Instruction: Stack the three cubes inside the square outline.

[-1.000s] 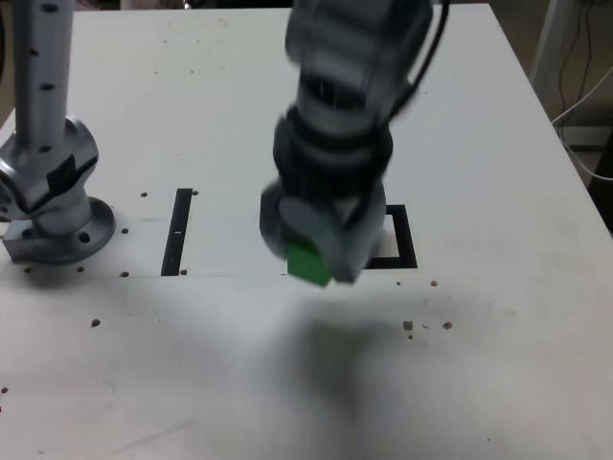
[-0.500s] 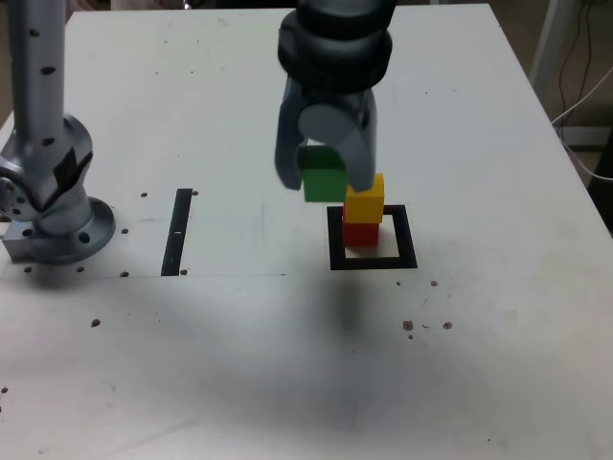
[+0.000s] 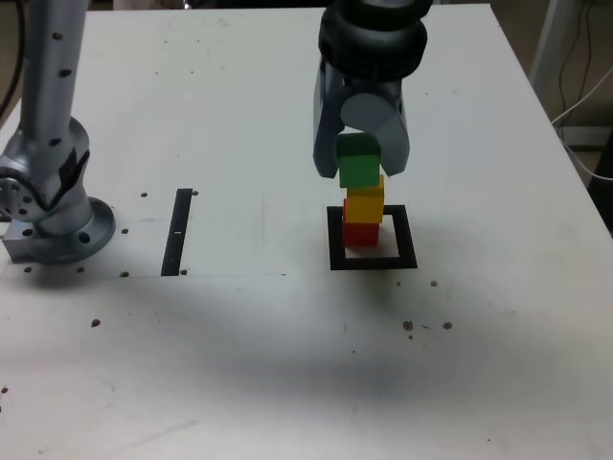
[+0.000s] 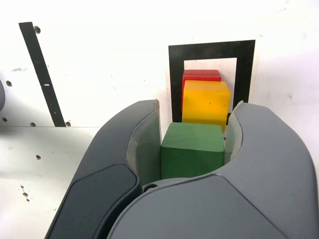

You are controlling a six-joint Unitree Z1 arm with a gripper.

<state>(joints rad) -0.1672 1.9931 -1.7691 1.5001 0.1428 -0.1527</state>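
A red cube point(image 3: 361, 233) rests inside the black square outline point(image 3: 335, 247) with a yellow cube point(image 3: 365, 205) stacked on it. My gripper point(image 3: 360, 165) is shut on the green cube point(image 3: 359, 167), holding it just above the yellow one, close to it or touching. In the wrist view the green cube point(image 4: 192, 150) sits clamped between the two grey fingers point(image 4: 144, 144), with the yellow cube point(image 4: 206, 102) and red cube point(image 4: 201, 75) beyond it inside the square outline point(image 4: 175, 74).
A thin black strip point(image 3: 178, 231) lies at the exterior view's left of the outline. The arm's grey base point(image 3: 53, 206) stands at the far left. Small holes dot the white table point(image 3: 287, 364).
The gripper rose slightly with the green cube, then moved to the exterior view's right, from beside the yellow cube to directly above the stack.
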